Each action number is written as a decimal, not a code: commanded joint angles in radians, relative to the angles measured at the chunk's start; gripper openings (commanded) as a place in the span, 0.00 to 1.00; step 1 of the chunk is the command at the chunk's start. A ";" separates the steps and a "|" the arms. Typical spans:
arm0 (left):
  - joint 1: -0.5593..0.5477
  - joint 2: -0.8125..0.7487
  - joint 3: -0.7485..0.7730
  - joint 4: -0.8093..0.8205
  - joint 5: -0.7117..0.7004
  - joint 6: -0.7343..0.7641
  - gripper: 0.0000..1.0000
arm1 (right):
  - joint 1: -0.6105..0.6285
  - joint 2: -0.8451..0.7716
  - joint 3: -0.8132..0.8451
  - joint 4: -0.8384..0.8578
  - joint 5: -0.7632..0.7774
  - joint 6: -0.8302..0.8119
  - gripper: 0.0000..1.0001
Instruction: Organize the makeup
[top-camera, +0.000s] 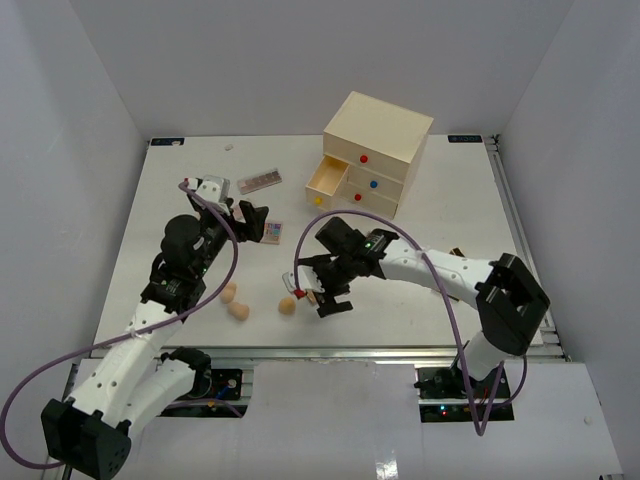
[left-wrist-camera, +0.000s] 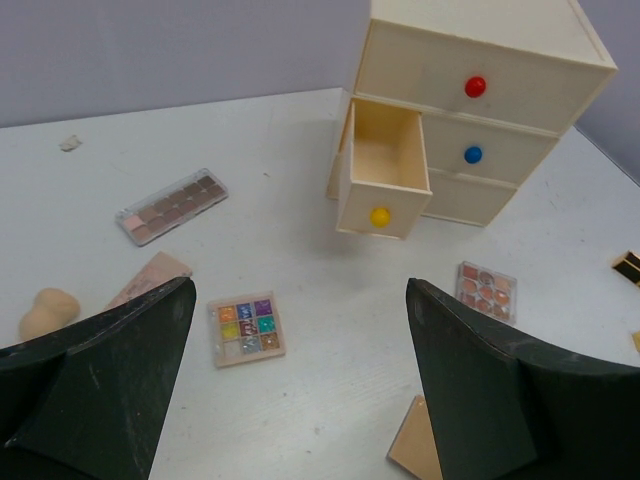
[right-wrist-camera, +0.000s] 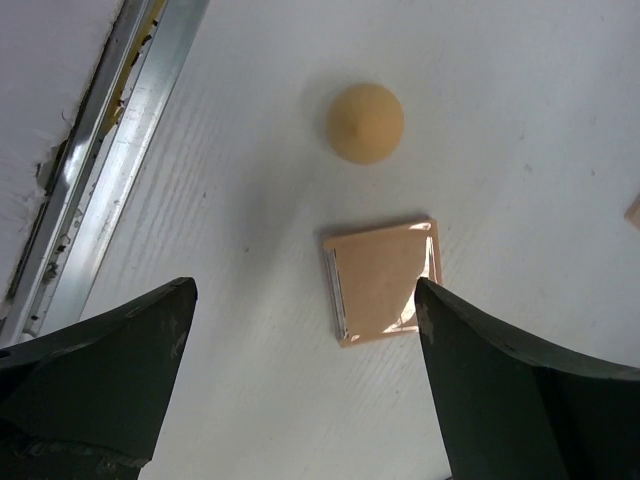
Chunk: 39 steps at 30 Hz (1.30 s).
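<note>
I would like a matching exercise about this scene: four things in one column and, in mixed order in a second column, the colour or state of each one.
Column 1
1. drawer with the yellow knob
2. drawer with the red knob
3. long palette
4. egg-shaped sponge

Column 2
a. shut
b. plain tan
c. pulled open
d. rows of brown shades

Pairs: 1-c, 2-a, 3-d, 4-b

No text, label, brand or number can be read on anything in view.
</note>
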 joint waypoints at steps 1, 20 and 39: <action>0.004 -0.059 -0.019 -0.008 -0.149 0.017 0.98 | 0.068 0.105 0.085 0.063 0.042 -0.040 1.00; 0.005 -0.341 -0.140 -0.094 -0.344 0.059 0.98 | 0.120 0.296 0.194 0.186 0.090 0.116 0.67; 0.005 -0.380 -0.145 -0.101 -0.314 0.048 0.98 | 0.072 0.205 0.226 0.054 0.123 0.119 0.09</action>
